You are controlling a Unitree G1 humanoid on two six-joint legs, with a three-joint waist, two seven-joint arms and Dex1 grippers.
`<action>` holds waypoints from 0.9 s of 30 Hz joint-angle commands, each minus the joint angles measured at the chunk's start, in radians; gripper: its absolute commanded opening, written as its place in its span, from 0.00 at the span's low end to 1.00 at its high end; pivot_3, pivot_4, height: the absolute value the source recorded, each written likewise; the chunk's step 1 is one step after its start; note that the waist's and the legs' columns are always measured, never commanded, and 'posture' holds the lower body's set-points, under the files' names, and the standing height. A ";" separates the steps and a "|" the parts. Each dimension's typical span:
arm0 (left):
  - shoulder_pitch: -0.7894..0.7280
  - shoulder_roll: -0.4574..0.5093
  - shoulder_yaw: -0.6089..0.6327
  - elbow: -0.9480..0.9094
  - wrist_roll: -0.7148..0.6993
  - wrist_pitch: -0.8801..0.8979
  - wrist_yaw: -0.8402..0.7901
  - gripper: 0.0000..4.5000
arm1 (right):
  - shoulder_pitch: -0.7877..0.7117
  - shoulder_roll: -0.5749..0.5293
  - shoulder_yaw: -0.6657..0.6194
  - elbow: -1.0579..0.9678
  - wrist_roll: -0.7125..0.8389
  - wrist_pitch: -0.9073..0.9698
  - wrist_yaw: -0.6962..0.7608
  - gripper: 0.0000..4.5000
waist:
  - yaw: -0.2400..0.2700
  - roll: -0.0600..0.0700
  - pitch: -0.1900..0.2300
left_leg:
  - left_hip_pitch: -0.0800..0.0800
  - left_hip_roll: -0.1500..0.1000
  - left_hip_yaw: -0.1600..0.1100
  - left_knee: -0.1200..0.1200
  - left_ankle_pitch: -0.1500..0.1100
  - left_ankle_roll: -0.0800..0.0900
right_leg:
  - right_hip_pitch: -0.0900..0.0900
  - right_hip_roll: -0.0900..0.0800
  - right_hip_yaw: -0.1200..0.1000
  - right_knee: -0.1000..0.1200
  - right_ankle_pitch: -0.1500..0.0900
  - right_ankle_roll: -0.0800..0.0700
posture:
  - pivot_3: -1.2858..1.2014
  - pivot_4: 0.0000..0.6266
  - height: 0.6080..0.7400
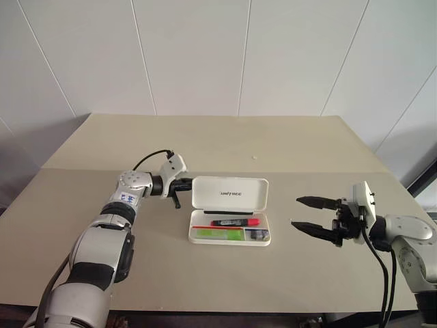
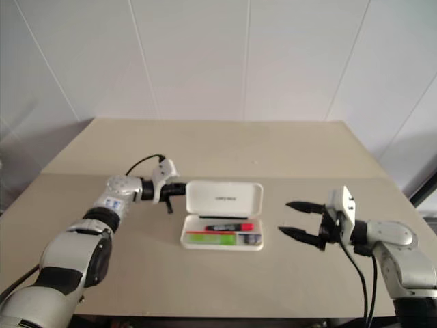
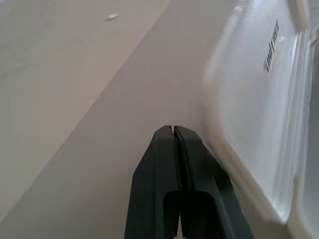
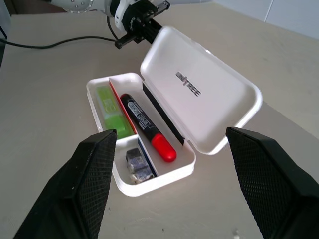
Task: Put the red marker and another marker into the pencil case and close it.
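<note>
The white pencil case [image 1: 229,236] lies open mid-table, its lid [image 1: 230,193] standing upright. Inside it lie the red marker [image 1: 234,222], black-barrelled with a red cap, and the light green marker [image 1: 218,234] beside it. My left gripper [image 1: 184,185] is shut with nothing in it, its tips right at the left edge of the raised lid; the left wrist view has the pressed-together fingers [image 3: 174,149] alongside the lid [image 3: 259,99]. My right gripper [image 1: 308,215] hangs open and empty to the right of the case, well apart from it.
A small dark-silver object [image 4: 137,162] sits in the case's end compartment. A tiny white speck [image 1: 254,157] lies on the tan table [image 1: 205,143] behind the case. A white panelled wall rises behind the table.
</note>
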 commanded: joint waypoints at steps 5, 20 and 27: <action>-0.051 -0.007 0.054 -0.018 -0.049 0.023 -0.228 0.01 | -0.012 -0.055 -0.075 0.064 0.078 -0.004 0.112 1.00 | 0.000 0.000 0.000 | 0.000 0.000 0.000 0.000 0.000 0.000 | 0.000 0.000 0.000 0.000 0.000 0.000 | 0.52 0.24 1.00; -0.030 -0.023 -0.004 -0.060 -0.027 -0.048 -0.553 0.01 | -0.279 -0.147 -0.019 0.466 0.091 -0.090 0.376 1.00 | -0.004 0.000 0.000 | 0.000 0.000 0.000 0.001 0.000 0.000 | 0.000 0.000 0.000 0.000 0.000 0.000 | 0.52 0.24 1.00; 0.004 -0.022 -0.085 -0.081 -0.007 -0.105 -0.576 0.01 | -0.329 -0.212 0.089 0.497 0.205 -0.091 0.376 1.00 | -0.005 0.000 0.000 | 0.000 0.000 0.000 0.001 0.000 0.000 | 0.000 0.000 0.000 0.000 0.000 0.000 | 0.52 0.24 1.00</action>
